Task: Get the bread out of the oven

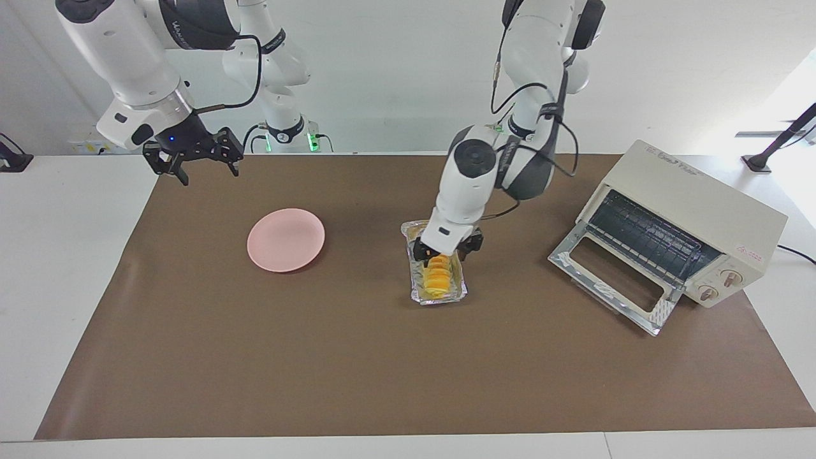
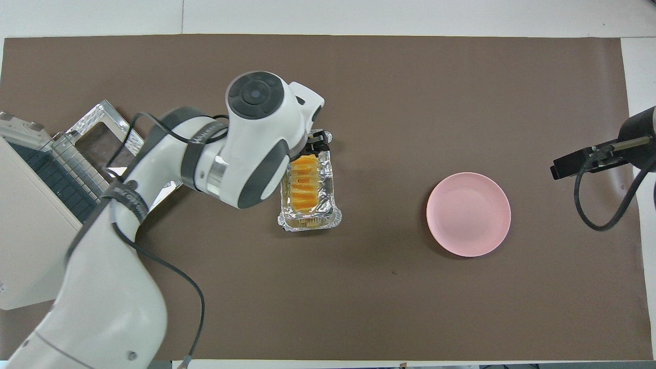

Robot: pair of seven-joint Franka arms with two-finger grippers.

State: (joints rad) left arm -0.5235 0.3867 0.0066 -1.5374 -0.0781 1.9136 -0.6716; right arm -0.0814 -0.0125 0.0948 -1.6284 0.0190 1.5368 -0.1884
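Left hand (image 1: 445,250) is open well above the foil tray (image 1: 414,290), over the end of the bread (image 1: 437,278) that lies away from the robots. Black fingers (image 1: 419,250) are open in the air above that end of the loaf. They do not press on it; the wrist hides the tips from above.

The bread lies lengthwise in the tray, directly below and just behind the hand, ridges crosswise. The tray rests on the brown surface (image 1: 319,357), well apart from the oven (image 1: 695,210). So the loaf is already out of the oven, probably carried out in its tray.

The oven stands off to the side of the left hand, toward the left arm's end of the surface. Its glass door (image 1: 612,284) is dropped flat and the wire rack (image 1: 644,239) is bare. Door left down most likely because nothing has called for closing it.

A pink plate (image 1: 285,240) sits on the other side of the hand, toward the right arm's end, with nothing on it. Its spot beside the tray suggests it is meant to receive the loaf.

Right hand (image 1: 194,159) hangs raised near that end's edge of the brown surface, fingers spread wide, holding nothing. That arm waits.

Judgement: the hand's raised, opening pose above the loaf does not suit a pinch on the sides, where a soft ridged loaf gives the best hold without catching the foil rim.
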